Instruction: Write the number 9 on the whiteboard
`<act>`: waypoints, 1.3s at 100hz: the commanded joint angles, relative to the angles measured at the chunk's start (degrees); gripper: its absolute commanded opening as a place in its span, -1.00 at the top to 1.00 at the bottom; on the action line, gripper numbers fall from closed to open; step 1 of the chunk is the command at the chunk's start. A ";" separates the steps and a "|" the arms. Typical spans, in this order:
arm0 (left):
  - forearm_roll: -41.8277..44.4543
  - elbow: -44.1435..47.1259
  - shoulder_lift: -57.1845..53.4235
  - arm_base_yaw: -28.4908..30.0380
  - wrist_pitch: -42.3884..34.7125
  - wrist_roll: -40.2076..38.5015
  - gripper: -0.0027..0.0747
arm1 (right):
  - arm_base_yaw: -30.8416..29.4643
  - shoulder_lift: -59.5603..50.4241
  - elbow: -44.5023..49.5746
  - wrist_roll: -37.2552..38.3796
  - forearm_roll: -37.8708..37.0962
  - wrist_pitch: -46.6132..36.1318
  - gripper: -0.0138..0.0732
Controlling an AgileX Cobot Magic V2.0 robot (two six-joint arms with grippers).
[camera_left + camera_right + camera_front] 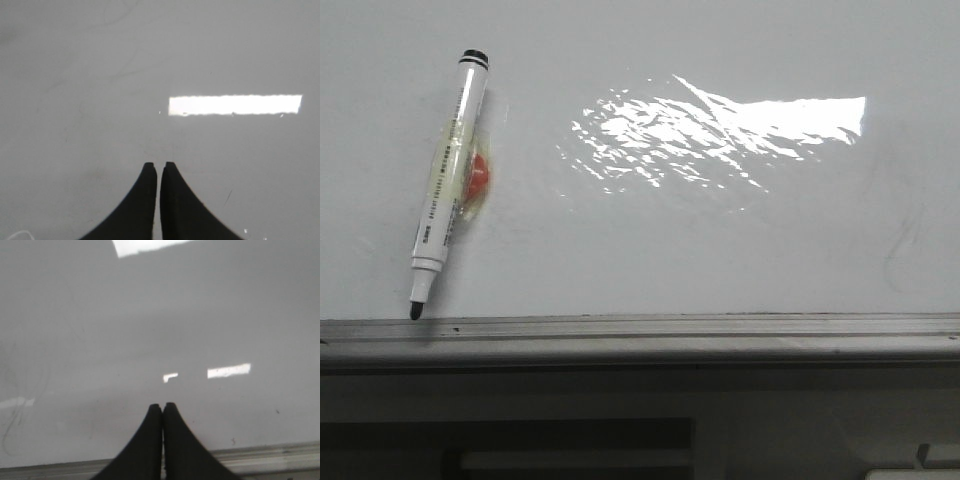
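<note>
The whiteboard (pixel 720 250) fills the front view, glossy white with a bright glare patch (pixel 720 130). A white marker (pixel 445 185) lies on it at the left. Its bare black tip (pixel 416 310) points at the grey rail (pixel 670 327), and tape and an orange-red piece (pixel 478 178) sit at its middle. The number 9 is out of view. Neither gripper shows in the front view. My left gripper (pixel 160 164) hangs over bare board, fingers nearly together and holding nothing. Shut and holding nothing too, my right gripper (pixel 162 405) is above the board (pixel 150 330) near its rail (pixel 270 457).
A faint grey curved smudge (pixel 905 245) marks the board at the right; similar faint lines (pixel 15 425) appear in the right wrist view. Below the rail is a dark ledge (pixel 620 400) at the front.
</note>
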 commanded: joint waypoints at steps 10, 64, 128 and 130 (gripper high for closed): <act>0.16 -3.68 5.49 -0.52 0.88 0.06 0.98 | 0.05 4.37 -3.14 -0.16 1.70 -2.72 0.84; -1.26 -2.82 6.30 -0.52 -5.11 0.06 -0.32 | 0.05 4.46 -3.05 -0.16 1.70 -2.85 0.84; -1.37 -2.82 14.19 -19.66 -11.31 0.06 -0.34 | 0.37 4.46 -3.05 -0.16 1.70 -2.85 0.84; -1.37 -2.82 14.97 -21.44 -11.31 0.06 -0.34 | 0.37 4.46 -3.05 -0.16 1.70 -2.85 0.84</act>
